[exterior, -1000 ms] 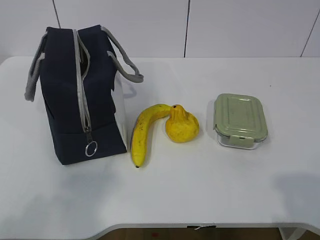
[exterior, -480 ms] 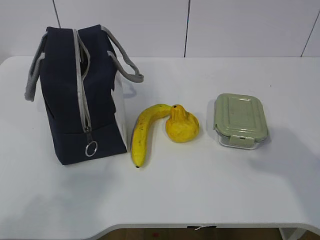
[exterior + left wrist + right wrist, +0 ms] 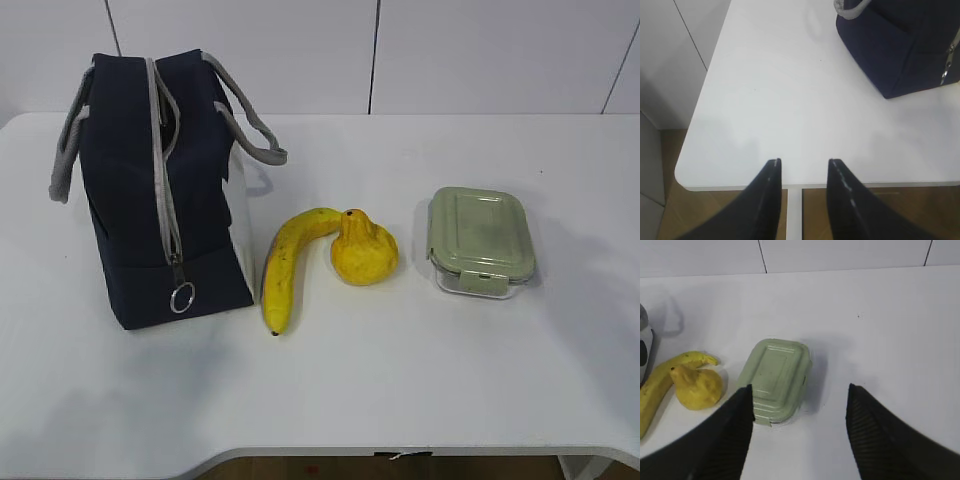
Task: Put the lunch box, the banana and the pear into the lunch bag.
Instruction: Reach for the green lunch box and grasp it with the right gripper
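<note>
The navy lunch bag (image 3: 160, 190) stands at the left of the white table, its grey zipper run down to the ring pull and its top a little open. The banana (image 3: 285, 265) lies right of the bag, touching the pear (image 3: 365, 250). The lunch box (image 3: 480, 240) with its green lid sits further right. No arm shows in the exterior view. My right gripper (image 3: 799, 390) is open wide and empty, above the table just right of the lunch box (image 3: 776, 377); banana (image 3: 662, 377) and pear (image 3: 696, 386) lie at its left. My left gripper (image 3: 804, 162) is open and empty over the table's near left edge, the bag (image 3: 905, 45) far to its upper right.
The table's front edge (image 3: 400, 452) runs along the bottom of the exterior view. A white panelled wall (image 3: 400, 50) stands behind the table. The table's left corner (image 3: 682, 175) and wood floor show under my left gripper.
The objects have not moved. A faint shadow at the table's right side has shifted.
</note>
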Controlling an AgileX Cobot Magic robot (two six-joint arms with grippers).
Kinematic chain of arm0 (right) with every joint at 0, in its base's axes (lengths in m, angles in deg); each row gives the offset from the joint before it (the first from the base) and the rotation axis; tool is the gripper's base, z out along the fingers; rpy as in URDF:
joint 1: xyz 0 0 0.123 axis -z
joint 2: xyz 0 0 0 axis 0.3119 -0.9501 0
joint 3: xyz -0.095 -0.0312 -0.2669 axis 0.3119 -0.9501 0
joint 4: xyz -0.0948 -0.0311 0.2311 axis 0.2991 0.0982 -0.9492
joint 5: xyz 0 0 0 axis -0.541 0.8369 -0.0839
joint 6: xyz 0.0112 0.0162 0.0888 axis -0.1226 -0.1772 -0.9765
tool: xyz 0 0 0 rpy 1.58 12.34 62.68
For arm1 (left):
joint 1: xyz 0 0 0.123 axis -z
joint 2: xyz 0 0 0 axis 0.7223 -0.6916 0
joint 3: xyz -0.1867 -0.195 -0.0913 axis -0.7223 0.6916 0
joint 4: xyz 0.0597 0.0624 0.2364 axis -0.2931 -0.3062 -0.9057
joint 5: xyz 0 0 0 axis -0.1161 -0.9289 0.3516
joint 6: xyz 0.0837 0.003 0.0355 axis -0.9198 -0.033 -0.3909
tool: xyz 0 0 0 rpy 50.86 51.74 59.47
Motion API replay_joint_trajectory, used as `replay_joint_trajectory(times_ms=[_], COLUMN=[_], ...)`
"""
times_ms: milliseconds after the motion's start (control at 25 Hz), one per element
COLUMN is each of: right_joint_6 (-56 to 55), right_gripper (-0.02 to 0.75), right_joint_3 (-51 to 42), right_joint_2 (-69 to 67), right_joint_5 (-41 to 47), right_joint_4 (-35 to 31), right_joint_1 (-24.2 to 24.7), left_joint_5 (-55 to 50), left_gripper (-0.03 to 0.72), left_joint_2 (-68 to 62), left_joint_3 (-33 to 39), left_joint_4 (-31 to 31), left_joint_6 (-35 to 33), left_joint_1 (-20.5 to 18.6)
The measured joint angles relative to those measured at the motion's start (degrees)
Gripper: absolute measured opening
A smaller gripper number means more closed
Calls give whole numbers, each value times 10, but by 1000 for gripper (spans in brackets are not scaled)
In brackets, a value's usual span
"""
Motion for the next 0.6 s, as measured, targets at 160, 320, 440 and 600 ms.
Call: replay_joint_trajectory(times_ms=[160, 320, 440, 600], right_joint_6=[0, 0, -1, -1], right_gripper=[474, 474, 474, 474], right_joint_3=[54, 86, 93, 100], right_joint_2=[-61, -120, -167, -217], right_joint_5=[26, 31, 31, 39], right_joint_4=[-12, -45, -62, -72], right_joint_1=[0, 0, 0, 0], left_joint_5=[0, 0, 0, 0], left_gripper=[237, 237, 237, 237], left_joint_2=[0, 0, 0, 0], left_joint_3=[0, 0, 0, 0], left_joint_4=[0, 0, 0, 3], left_joint_6=[0, 0, 0, 0], left_joint_1=[0, 0, 0, 0])
